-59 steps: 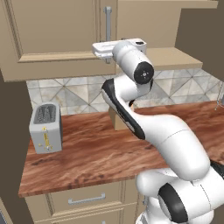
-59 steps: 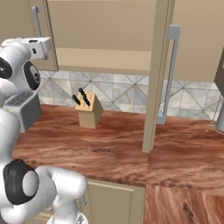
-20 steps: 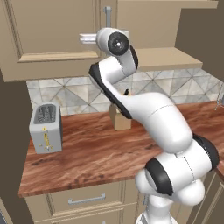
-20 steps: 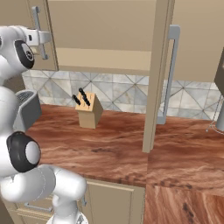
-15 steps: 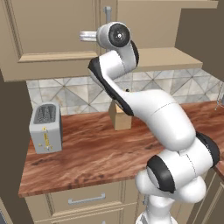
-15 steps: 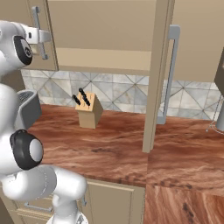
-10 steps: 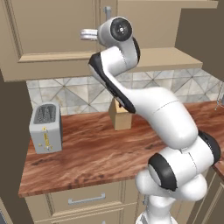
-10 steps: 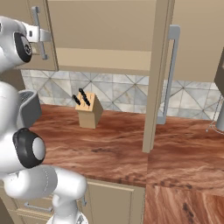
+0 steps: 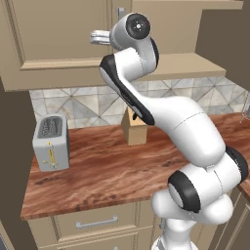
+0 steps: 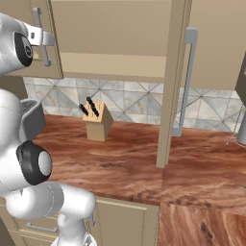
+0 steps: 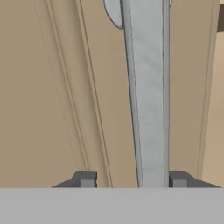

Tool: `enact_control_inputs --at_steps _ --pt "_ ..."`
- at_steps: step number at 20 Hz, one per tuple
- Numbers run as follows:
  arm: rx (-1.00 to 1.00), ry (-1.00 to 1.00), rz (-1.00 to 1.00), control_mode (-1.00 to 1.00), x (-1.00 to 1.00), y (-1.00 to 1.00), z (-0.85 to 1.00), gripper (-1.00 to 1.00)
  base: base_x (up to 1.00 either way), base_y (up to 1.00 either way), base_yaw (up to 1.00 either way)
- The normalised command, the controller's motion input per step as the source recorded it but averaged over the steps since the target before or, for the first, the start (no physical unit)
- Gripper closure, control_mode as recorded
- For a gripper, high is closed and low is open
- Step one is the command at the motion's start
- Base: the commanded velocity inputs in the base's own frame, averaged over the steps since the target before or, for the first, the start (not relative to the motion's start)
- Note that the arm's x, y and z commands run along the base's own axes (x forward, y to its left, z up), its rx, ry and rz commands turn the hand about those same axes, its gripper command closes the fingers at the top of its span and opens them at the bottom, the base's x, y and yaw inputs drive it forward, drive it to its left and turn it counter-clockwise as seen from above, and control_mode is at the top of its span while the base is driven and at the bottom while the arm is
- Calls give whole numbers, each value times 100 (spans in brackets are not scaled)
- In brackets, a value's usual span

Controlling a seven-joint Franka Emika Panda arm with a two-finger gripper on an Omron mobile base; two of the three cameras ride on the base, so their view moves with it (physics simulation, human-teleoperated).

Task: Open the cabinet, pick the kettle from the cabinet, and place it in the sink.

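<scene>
High in the upper left of the right base frame, the gripper [image 10: 42, 37] is reaching up to the left door of the cabinet [image 10: 110, 29], right at its long grey handle [image 10: 40, 36]. Looking along the hand, the handle [image 11: 146, 94] is running straight up the middle of the frame, with one dark fingertip [image 11: 85, 178] sitting to its left and the other to its right, so the jaws are spread and straddling the bar without yet pinching it. The right door [image 10: 172, 81] is already standing open toward the room, and the lower compartment showing behind it looks bare. I cannot see the kettle anywhere; my guess is that it is sitting behind the door that is closed. The sink is not showing either. Down in the middle of the frame a knife block [image 10: 96, 122] is standing on the counter [image 10: 125, 163], and a toaster [image 9: 50, 142] is sitting at the left of the left base frame. So the opening step is in hand: next, I reckon, the fingers need to close on the bar and pull it outward in an arc.
</scene>
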Motion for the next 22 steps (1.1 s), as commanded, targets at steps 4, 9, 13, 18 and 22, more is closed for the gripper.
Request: enact_control_inputs --at_steps 4,9,13,18,22 --pt "4 4 0 -100 0 47 -43 100 0 0 0" --pt "3 2 0 -100 -5 51 -34 100 0 0 0" --pt "2 0 0 -100 -23 63 -32 100 0 0 0" --pt "2 0 0 -100 -51 67 -29 100 0 0 0" --pt "2 0 0 -100 -60 73 -28 100 0 0 0"
